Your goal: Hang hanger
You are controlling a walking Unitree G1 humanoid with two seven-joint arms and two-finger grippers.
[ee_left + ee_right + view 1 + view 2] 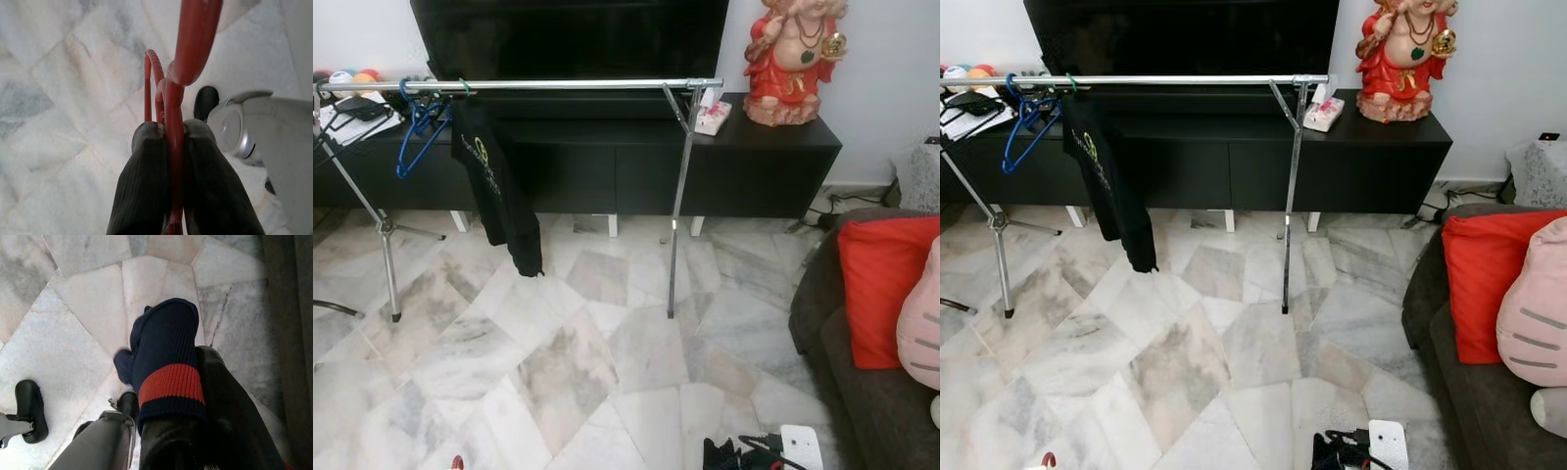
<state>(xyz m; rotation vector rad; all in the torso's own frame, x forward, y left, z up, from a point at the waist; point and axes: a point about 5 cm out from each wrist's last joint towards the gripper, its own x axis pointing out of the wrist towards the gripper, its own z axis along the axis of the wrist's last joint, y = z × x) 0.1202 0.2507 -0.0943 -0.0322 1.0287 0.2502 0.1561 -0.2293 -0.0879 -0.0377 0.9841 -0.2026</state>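
From the head views, the chrome clothes rail [558, 85] stands well ahead, carrying a blue hanger [419, 122] and a black shirt [494, 176].

In the left wrist view, the left gripper [168, 132] pinches a red hanger [171, 98] below its hook; it looks light, stiff and smooth, likely to swivel.

In the right wrist view, the right gripper [171, 396] clasps a navy, red-banded sock [166, 367].

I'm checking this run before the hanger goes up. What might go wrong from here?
The left end effector pinches the red hanger on its plastic frame near the hook, so it may twist or slip on the way up. The rail already carries blue hangers and a black garment at its left end, which the hook could snag. The right end effector holds a navy sock that might drop.
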